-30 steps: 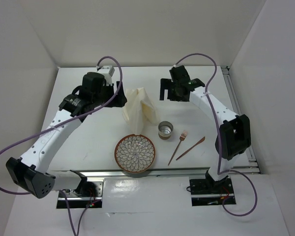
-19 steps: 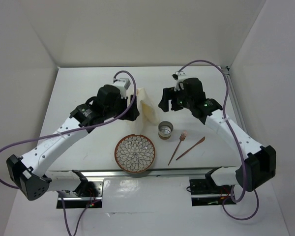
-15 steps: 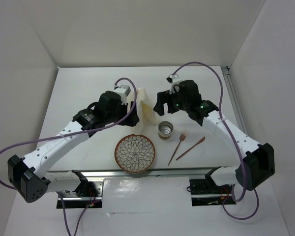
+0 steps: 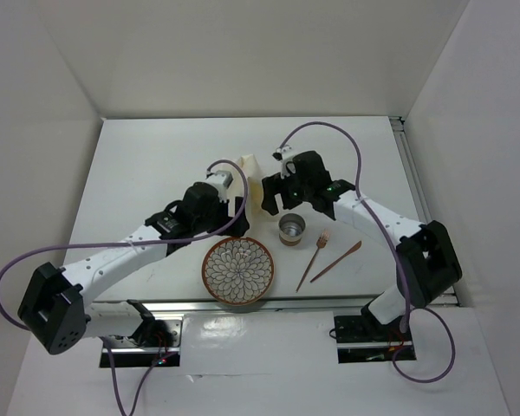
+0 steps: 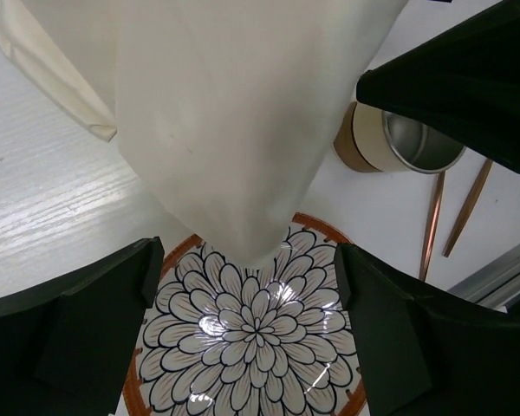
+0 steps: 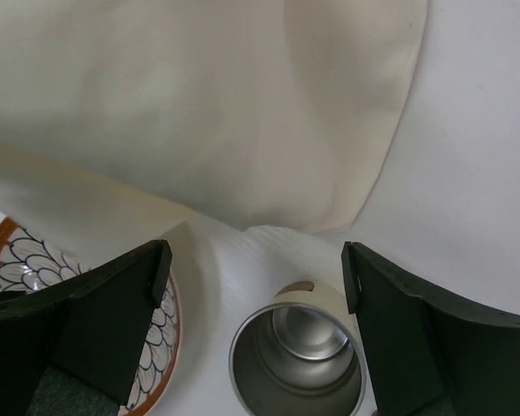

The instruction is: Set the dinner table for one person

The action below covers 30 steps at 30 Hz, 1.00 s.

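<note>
A crumpled cream cloth (image 4: 253,178) stands in a heap on the white dinner table (image 4: 139,173), between my two grippers. My left gripper (image 4: 236,206) is at its left, jaws open; in the left wrist view the cloth (image 5: 225,121) tapers down to the flower-patterned plate (image 5: 260,338), and my left gripper (image 5: 251,334) holds nothing. My right gripper (image 4: 273,198) is at the cloth's right, also open. Its wrist view shows the cloth (image 6: 199,113) ahead and the steel cup (image 6: 299,355) below my right gripper (image 6: 256,299).
The plate (image 4: 237,270) lies near the front edge, with the cup (image 4: 291,229) to its right. A copper fork (image 4: 314,258) and a second copper utensil (image 4: 335,261) lie slanted right of the cup. An aluminium rail (image 4: 269,303) runs along the front.
Both arms have swung inward and toward the front, closing in on the cloth from either side. The cloth now shows as a narrower heap, partly hidden by the grippers.
</note>
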Available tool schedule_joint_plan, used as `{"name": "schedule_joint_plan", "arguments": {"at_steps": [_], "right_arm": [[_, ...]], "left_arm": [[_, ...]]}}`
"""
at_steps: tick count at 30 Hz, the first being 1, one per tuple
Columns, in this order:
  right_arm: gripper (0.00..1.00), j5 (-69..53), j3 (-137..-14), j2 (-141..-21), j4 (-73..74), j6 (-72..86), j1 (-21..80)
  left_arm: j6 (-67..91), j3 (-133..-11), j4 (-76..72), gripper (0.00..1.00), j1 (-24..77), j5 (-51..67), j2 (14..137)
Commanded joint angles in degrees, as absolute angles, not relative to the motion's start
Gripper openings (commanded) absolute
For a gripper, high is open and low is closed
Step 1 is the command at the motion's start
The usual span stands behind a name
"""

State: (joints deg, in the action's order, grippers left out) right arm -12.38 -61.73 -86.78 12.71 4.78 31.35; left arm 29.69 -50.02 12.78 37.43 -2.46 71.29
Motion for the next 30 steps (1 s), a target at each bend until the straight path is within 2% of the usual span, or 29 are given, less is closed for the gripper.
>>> {"name": "schedule_joint_plan", "arguments": {"at_steps": [1, 6, 7, 10, 11, 12, 13, 14, 15, 16, 17, 23, 27, 30], "right_arm": [[0.88, -11.3, -60.4, -87.8, 5.9, 4.7, 31.4], [0.77, -12.0, -62.5, -93.7, 3.6, 6.0, 31.4], [0.75, -12.0, -62.5, -94.5, 2.7, 6.0, 31.4], [0.57, -12.0, -63.7, -97.3, 0.9, 6.6, 30.9], [0.51, -12.0, -63.7, -98.0, 0.9, 7.1, 30.8], [0.39, -11.5, -64.9, -99.2, 0.9, 7.1, 30.8], [0.32, -11.5, -65.0, -99.2, 0.9, 7.6, 30.8], [0.25, -10.9, -66.7, -99.9, 1.4, 7.6, 30.2], [0.1, -10.9, -67.5, -99.9, 1.4, 7.6, 30.2], [0.04, -10.3, -68.4, -99.9, 1.9, 7.0, 29.7], [0.0, -9.7, -71.0, -100.5, 1.9, 7.0, 29.0], [0.0, -8.3, -88.7, -106.1, 7.3, 5.4, 23.1], [0.0, -7.2, -113.6, -114.6, 14.2, 4.3, 19.8], [0.0, -6.6, -122.3, -114.8, 14.3, 3.6, 19.2]], "left_arm": [[31.7, -47.6, 2.8, 1.0, 37.7, -4.9, 71.5], [31.7, -48.5, 0.3, 0.95, 37.7, -8.3, 76.3], [31.1, -49.1, 0.3, 0.9, 37.7, -8.9, 77.2], [31.1, -51.6, 1.0, 0.79, 37.7, -10.8, 80.4], [31.1, -52.9, 1.9, 0.67, 37.7, -11.9, 81.0], [31.1, -53.7, 2.6, 0.61, 37.7, -12.6, 81.7], [31.1, -54.6, 3.6, 0.53, 37.7, -13.3, 82.3], [31.1, -56.4, 5.8, 0.33, 37.7, -15.4, 82.9], [31.1, -57.5, 6.9, 0.24, 37.7, -16.3, 82.9], [30.0, -58.5, 8.0, 0.16, 37.2, -17.1, 82.9], [30.0, -60.9, 9.2, 0.0, 36.7, -18.4, 82.9], [21.5, -73.9, 12.7, 0.0, 26.2, -16.7, 83.5], [16.5, -88.0, 13.5, 0.0, 16.4, -12.8, 89.6], [13.7, -98.5, 13.5, 0.0, 12.4, -8.7, 94.2]]}}
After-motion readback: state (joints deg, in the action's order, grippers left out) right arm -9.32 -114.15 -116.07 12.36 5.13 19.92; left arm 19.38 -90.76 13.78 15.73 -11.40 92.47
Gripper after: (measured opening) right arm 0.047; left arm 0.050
